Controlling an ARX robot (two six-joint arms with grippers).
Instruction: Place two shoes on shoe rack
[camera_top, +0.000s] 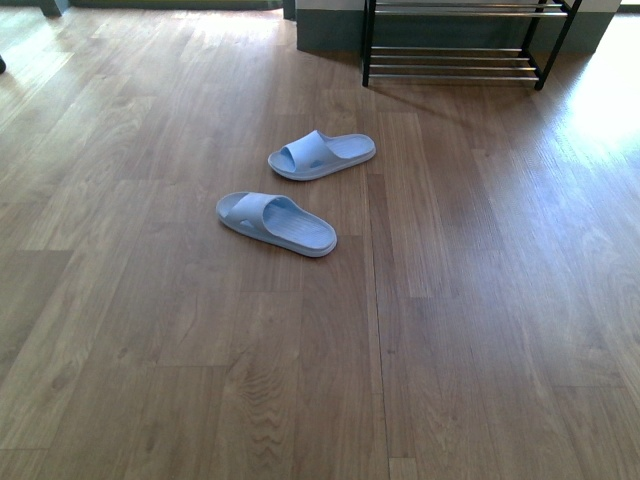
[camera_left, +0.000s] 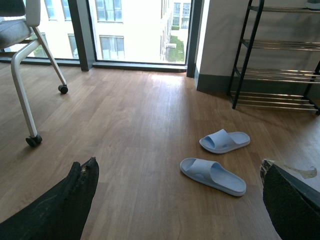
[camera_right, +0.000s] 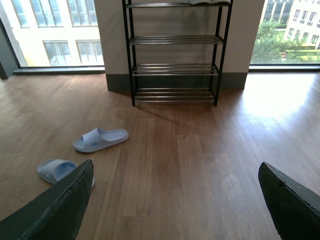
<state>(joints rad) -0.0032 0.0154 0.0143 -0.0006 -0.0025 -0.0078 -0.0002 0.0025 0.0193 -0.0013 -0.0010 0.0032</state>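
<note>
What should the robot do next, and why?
Probably lower the left end effector toward the nearer slide: it lies on the floor left of centre, far from the rack, and this end effector, like the right end effector, is open and empty.

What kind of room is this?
Probably an entrance area or lobby indoors: it has a wooden floor, a shoe rack, pale blue slides lying loose, and tall windows looking onto buildings.

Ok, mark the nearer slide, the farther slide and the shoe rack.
nearer slide (camera_top: 277, 223), front view, where strap meets footbed.
farther slide (camera_top: 322, 155), front view, at the strap's rear edge.
shoe rack (camera_right: 174, 68), right wrist view, chrome bars of the second shelf from the bottom.
</note>
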